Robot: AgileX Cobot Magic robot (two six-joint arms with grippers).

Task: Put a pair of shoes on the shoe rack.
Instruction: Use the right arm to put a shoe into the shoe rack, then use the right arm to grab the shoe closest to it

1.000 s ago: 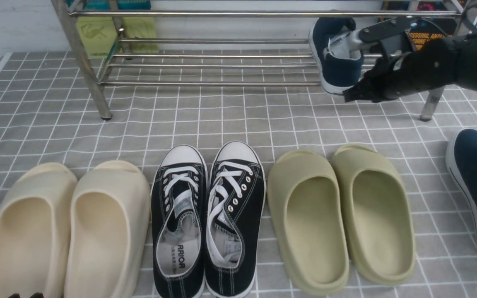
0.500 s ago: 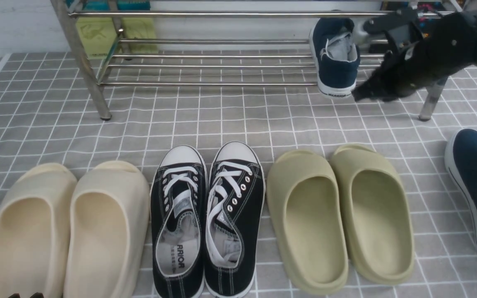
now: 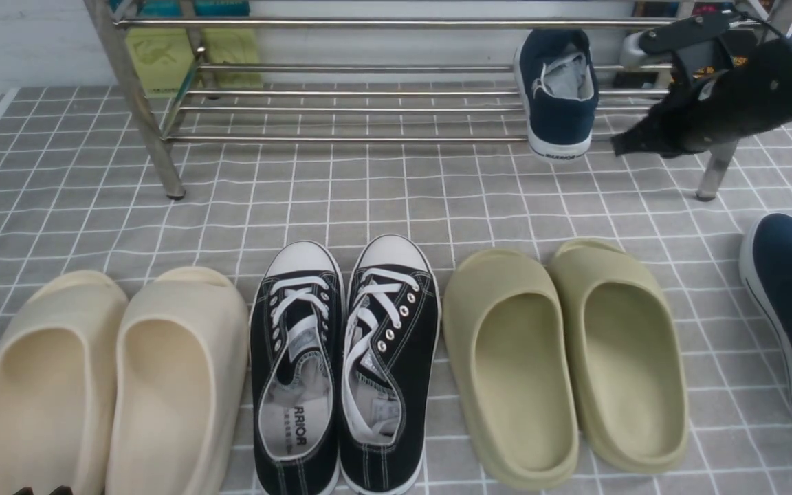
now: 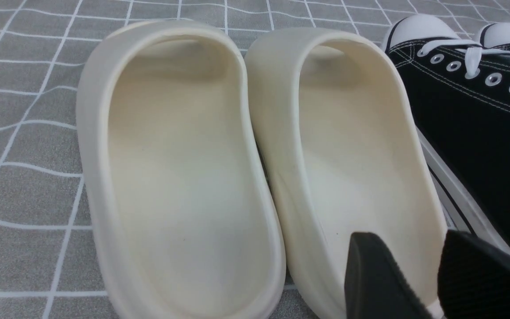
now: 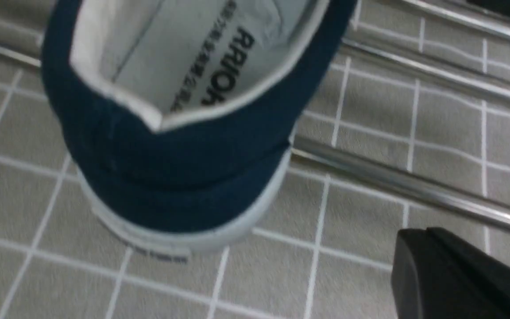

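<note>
Navy shoe (image 3: 559,103) now down on rack (image 3: 341,139)

Shiny metal rack (image 3: 368,23), navy canvas shoe (image 3: 559,115)

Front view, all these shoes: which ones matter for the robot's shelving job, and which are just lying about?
Belong to the job: shoe rack; navy shoe resting on it; second navy shoe on the floor, far right.
Just lying about: cream slippers; black lace-up sneakers; olive-green slippers.
</note>
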